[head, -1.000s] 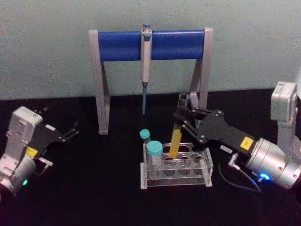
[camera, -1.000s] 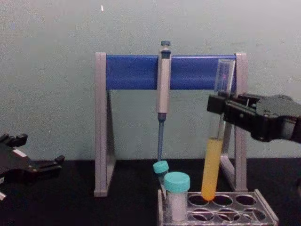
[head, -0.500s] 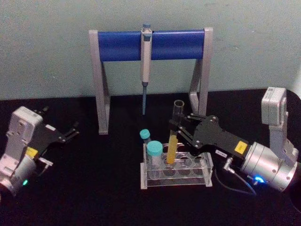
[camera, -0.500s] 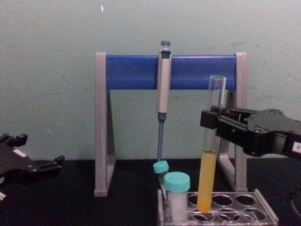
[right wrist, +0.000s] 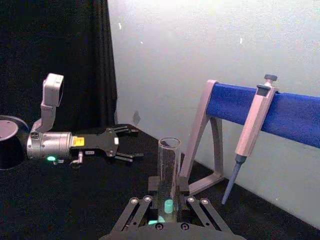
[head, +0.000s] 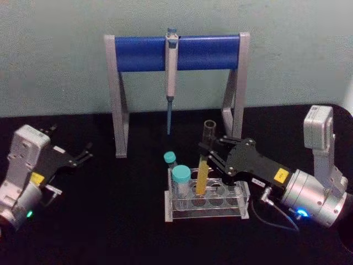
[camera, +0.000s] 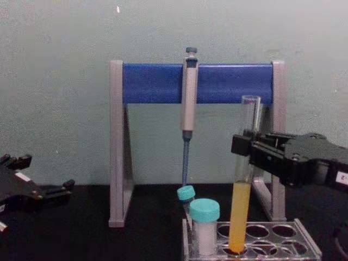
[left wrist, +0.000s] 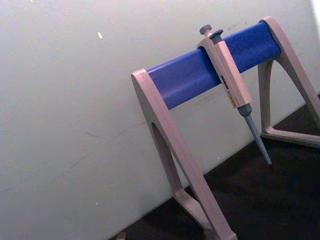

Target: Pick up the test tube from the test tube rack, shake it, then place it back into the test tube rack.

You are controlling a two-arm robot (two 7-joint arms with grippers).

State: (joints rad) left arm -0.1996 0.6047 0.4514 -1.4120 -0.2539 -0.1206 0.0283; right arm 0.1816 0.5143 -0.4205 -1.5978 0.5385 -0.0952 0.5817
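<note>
The test tube point(head: 204, 165), tall clear glass with yellow liquid in its lower part, stands nearly upright with its bottom in a hole of the clear test tube rack point(head: 208, 208). My right gripper point(head: 206, 152) reaches in from the right and is shut on the tube's glass above the liquid. From the side, the tube point(camera: 243, 190) rises far above the rack point(camera: 304, 246), held by the right gripper point(camera: 243, 148). In the right wrist view the tube point(right wrist: 169, 167) sits between the fingers point(right wrist: 152, 185). My left gripper point(head: 84, 154) rests open at the far left.
A wide teal-capped white tube point(head: 181, 176) and a smaller teal-capped tube point(head: 169, 158) stand at the rack's left end. Behind the rack is the grey-and-blue pipette stand point(head: 138, 53) with a pipette point(head: 171, 66) hanging from it. The table is black.
The right gripper has come down and a little leftward with the tube. The tube's bottom has gone from just above the rack down into a hole. The left arm has not moved.
</note>
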